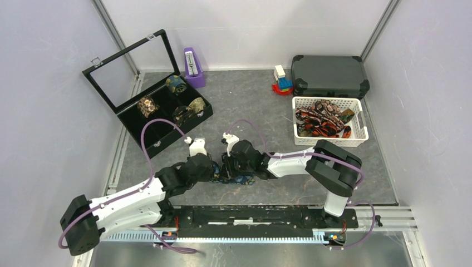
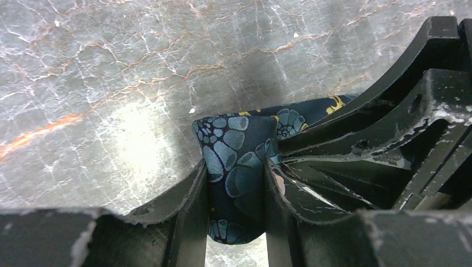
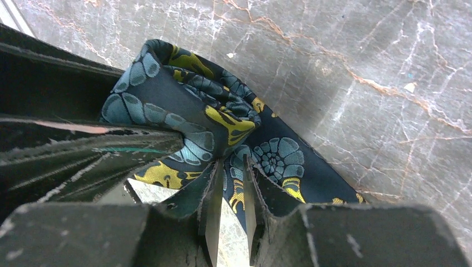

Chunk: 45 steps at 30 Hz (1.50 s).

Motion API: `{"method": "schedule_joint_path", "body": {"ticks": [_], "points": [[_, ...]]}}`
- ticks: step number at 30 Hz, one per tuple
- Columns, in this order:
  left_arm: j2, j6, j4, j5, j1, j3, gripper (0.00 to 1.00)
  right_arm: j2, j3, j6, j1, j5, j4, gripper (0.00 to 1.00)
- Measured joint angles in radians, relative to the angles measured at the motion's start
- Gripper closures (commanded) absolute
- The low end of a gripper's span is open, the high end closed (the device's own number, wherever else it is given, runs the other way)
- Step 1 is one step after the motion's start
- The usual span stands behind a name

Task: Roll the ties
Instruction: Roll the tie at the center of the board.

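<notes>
A dark navy tie (image 1: 238, 179) with blue and gold paisley lies partly coiled on the grey marbled table, between both grippers. My left gripper (image 1: 214, 173) is shut on a folded bundle of it (image 2: 238, 167); the fabric fills the gap between its jaws. My right gripper (image 1: 228, 167) is nearly shut and empty over the same tie (image 3: 231, 183), next to the coil (image 3: 183, 94). The two grippers nearly touch. Each gripper's black fingers show in the other's wrist view (image 2: 401, 133) (image 3: 67, 156).
A black display box (image 1: 149, 94) with its lid open stands at the back left and holds several rolled ties (image 1: 148, 105). A white basket (image 1: 359, 133) at the right holds loose red-orange and brown ties (image 1: 320, 119). A dark case (image 1: 329, 75), a purple object (image 1: 193, 67) and a small toy (image 1: 281, 80) stand at the back.
</notes>
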State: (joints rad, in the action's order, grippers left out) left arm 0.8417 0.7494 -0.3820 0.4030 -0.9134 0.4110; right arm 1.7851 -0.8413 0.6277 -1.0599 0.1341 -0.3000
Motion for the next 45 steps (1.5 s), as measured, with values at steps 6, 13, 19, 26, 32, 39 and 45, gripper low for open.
{"method": "schedule_joint_path", "body": {"ticks": [6,13,19,26,32,39,45], "points": [[0.088,0.002,-0.089,0.105,-0.074,0.076,0.80,0.006,-0.010,0.000,-0.007,0.004,0.001,0.74],[0.164,0.013,-0.167,0.195,-0.120,0.134,0.80,-0.071,0.050,-0.008,0.012,-0.012,0.005,0.72],[0.204,0.030,-0.213,0.248,-0.138,0.159,0.80,-0.238,0.168,-0.031,0.104,-0.044,0.038,0.71],[0.271,0.061,-0.270,0.305,-0.167,0.199,0.79,-0.409,0.271,-0.059,0.203,-0.082,0.081,0.70],[0.367,0.095,-0.323,0.346,-0.193,0.253,0.79,-0.485,0.328,-0.077,0.250,-0.097,0.118,0.67],[0.497,0.139,-0.398,0.394,-0.232,0.334,0.79,-0.584,0.362,-0.103,0.286,-0.143,0.172,0.61],[0.598,0.152,-0.443,0.425,-0.262,0.395,0.77,-0.640,0.383,-0.112,0.314,-0.161,0.192,0.54]]}}
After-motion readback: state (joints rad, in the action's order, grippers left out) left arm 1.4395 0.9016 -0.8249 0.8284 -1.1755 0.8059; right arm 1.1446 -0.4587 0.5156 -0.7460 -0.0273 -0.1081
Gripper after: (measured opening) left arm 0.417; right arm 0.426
